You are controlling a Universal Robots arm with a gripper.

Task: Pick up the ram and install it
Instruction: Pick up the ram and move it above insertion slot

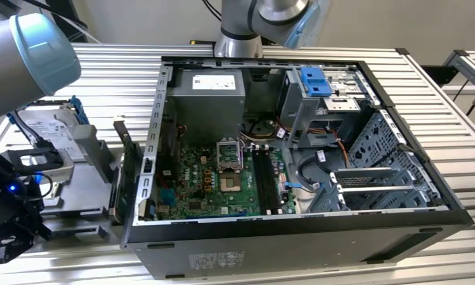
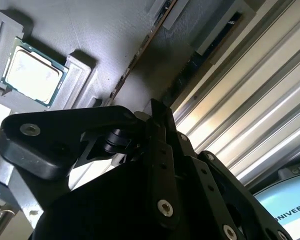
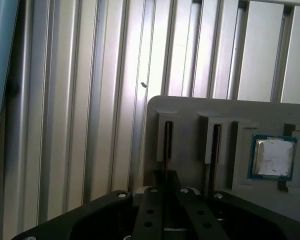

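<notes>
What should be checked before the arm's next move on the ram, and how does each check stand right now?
1. The ram stands edge-on in a slot of the grey tray: ok.
2. The gripper looks lined up with that ram in the first wrist view: ok.
3. Grip on the ram: cannot tell.
4. The silver chip lies apart from the gripper, in its own pocket: ok.
5. The computer case is open, board exposed: ok.
6. The black memory slots are free: ok.

Dark lettering stood on the arm's blue cap [image 2: 290, 212]; the power supply's label [image 1: 215, 81] was too small to read.
</notes>
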